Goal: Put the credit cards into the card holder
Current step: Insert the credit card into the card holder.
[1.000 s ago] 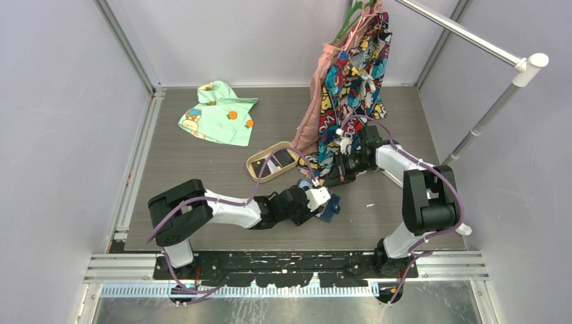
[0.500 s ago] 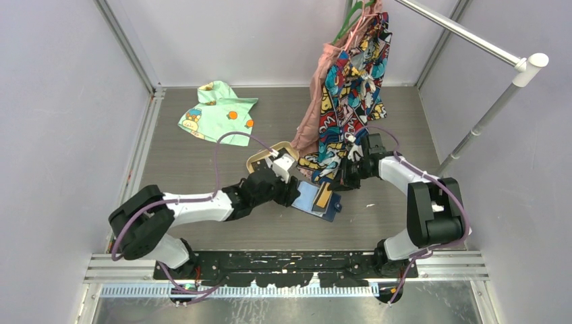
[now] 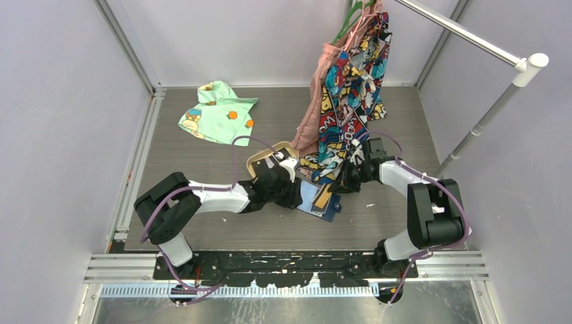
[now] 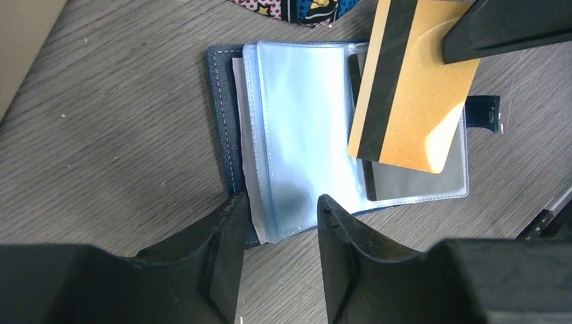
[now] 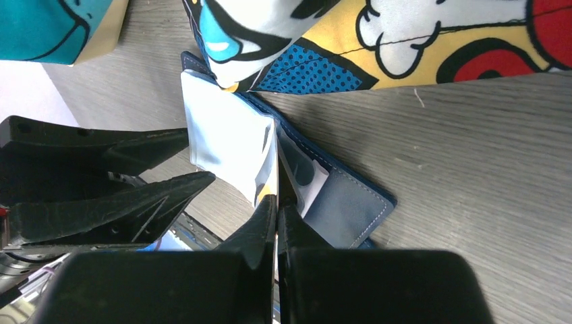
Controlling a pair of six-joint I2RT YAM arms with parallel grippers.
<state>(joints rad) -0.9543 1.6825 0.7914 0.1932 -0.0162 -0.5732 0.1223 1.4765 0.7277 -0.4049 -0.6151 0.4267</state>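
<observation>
The card holder [image 4: 297, 135] lies open on the table, pale blue pockets up, navy cover [image 5: 351, 202] beneath; from above it shows at mid-table [image 3: 310, 197]. My right gripper [image 5: 276, 202] is shut on an orange credit card [image 4: 411, 94] with a black stripe, held tilted over the holder's right half [image 3: 323, 196]. A dark card [image 4: 418, 183] sits inside a pocket under it. My left gripper [image 4: 280, 206] is open, its fingertips [image 4: 236, 209] straddling the holder's near edge, nothing gripped. Other credit cards in the tan tray are hidden by the left arm.
The tan oval tray [image 3: 260, 160] sits just behind the left wrist. A colourful shirt [image 3: 351, 81] hangs from a rack, its hem by the right gripper. A green garment [image 3: 219, 111] lies at the back left. A metal rail [image 3: 472, 40] crosses the back right.
The left gripper pulled back left off the card holder, uncovering its open pockets, then eased right to its edge. The right gripper brought the orange card down over the holder.
</observation>
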